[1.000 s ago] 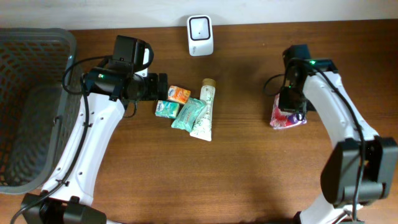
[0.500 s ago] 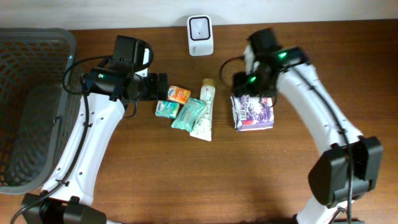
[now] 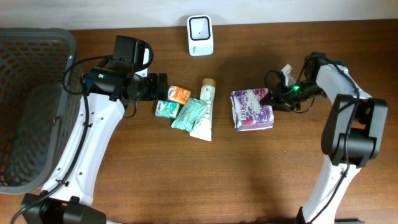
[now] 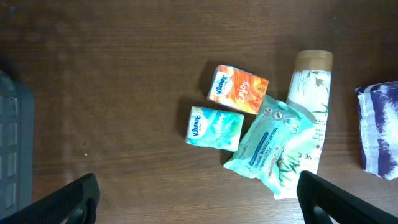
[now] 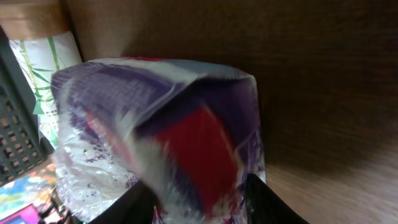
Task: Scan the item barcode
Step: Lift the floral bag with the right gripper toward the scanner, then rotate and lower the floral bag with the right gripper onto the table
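1. Overhead view first: the purple pack lies flat on the bench, somewhat toward the right edge from the middle. The scanner stands at the far edge, well apart from it.
2. The right gripper sits low at the side of the pack facing the bench's right edge. On the right wrist view the pack fills the space between the jaws, which look partly open. Honestly, we can't tell whether they're pinching it or just around it.
3. Our take: get a solid bite on the body of the pack before lifting. The wrapper looks soft and crinkly, so a grab on loose film would probably slip.
4. We see no barcode on the faces showing, so we'd expect to turn the pack toward the scanner's window.
5. Carry it toward the far edge, keeping clear of the tube just beside it.
6. The left gripper hangs by the small packs, jaws wide open and holding nothing. It's out of the way there.
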Tool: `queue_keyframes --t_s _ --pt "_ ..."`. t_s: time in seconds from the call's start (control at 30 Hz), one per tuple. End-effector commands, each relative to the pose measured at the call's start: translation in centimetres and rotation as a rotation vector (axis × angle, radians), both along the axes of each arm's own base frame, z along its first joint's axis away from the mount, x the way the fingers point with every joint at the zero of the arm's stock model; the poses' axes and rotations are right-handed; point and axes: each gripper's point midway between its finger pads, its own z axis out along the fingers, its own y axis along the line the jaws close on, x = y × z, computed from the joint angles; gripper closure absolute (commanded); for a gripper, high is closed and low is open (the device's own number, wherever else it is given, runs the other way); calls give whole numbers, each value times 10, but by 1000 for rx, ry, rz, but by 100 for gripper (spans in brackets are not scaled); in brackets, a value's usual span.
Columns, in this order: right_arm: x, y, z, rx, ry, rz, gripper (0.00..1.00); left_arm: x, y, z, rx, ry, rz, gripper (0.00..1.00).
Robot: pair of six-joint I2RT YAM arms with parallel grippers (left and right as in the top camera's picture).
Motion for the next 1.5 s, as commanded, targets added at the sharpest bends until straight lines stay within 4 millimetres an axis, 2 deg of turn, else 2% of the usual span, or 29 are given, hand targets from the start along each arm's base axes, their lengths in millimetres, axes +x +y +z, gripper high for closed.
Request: queue_keyframes --t_s 0.0,0.03,0.07,0.1,0.17,0.2,0.27,0.33,0.4,0.47,0.5,0.57,0.67,0.73,0.77,0.8,0.83,0.9,0.93,0.97,1.03,1.07,1.2,1.27,1.33,1.37,1.4,1.47 --pt "-8 28 -3 75 -14 85 68 0 1 1 5 -2 -3 1" --pt "-8 39 2 110 -22 97 79 0 1 1 5 -2 -3 1" --pt "-7 48 6 139 -30 107 96 0 1 1 5 -2 -3 1" --pt "-5 56 13 185 -43 109 96 0 1 1 5 -2 -3 1" --pt "3 71 43 299 -102 108 96 0 1 1 5 -2 -3 1" --pt "11 74 62 338 -151 110 96 0 1 1 5 -2 -3 1" --pt "23 80 118 405 -291 129 96 0 1 1 5 -2 -3 1" --pt "28 87 171 415 -437 172 96 0 1 1 5 -2 -3 1" --pt "29 99 235 397 -629 226 96 0 1 1 5 -2 -3 1" --pt "36 106 288 401 -765 210 96 0 1 1 5 -2 -3 1" --pt "39 110 311 420 -809 190 96 0 1 1 5 -2 -3 1" --pt "44 121 330 464 -797 148 96 0 1 1 5 -2 -3 1" --pt "43 139 325 463 -765 153 96 0 1 1 5 -2 -3 1" --pt "52 135 304 353 -719 81 96 0 1 1 5 -2 -3 1" --pt "60 120 278 198 -689 19 93 0 1 1 5 -2 -3 1" --pt "64 109 263 103 -666 -16 88 0 1 1 5 -2 -3 1" --pt "69 86 239 -72 -629 -71 70 0 1 1 5 -2 -3 1" --pt "70 47 210 -325 -580 -121 46 0 1 1 5 -3 -3 1" --pt "71 33 202 -403 -560 -148 37 0 1 1 5 -2 -3 1" --pt "73 21 194 -455 -539 -168 34 0 1 1 5 -2 -3 1" --pt "78 12 175 -460 -493 -178 34 0 1 1 5 -2 -3 1" --pt "80 3 153 -463 -435 -182 34 0 1 1 5 -2 -3 1" --pt "86 -14 86 -481 -291 -181 34 0 1 1 5 -2 -3 1" --pt "85 -13 78 -481 -271 -175 34 0 1 1 5 -2 -3 1" --pt "83 -4 78 -473 -268 -155 37 0 1 1 5 -2 -3 1" --pt "79 7 77 -457 -279 -95 41 0 1 1 5 -2 -3 1" --pt "72 24 78 -423 -292 -13 43 0 1 1 5 -2 -3 1" --pt "47 73 78 -334 -296 182 43 0 1 1 5 -2 -3 1"
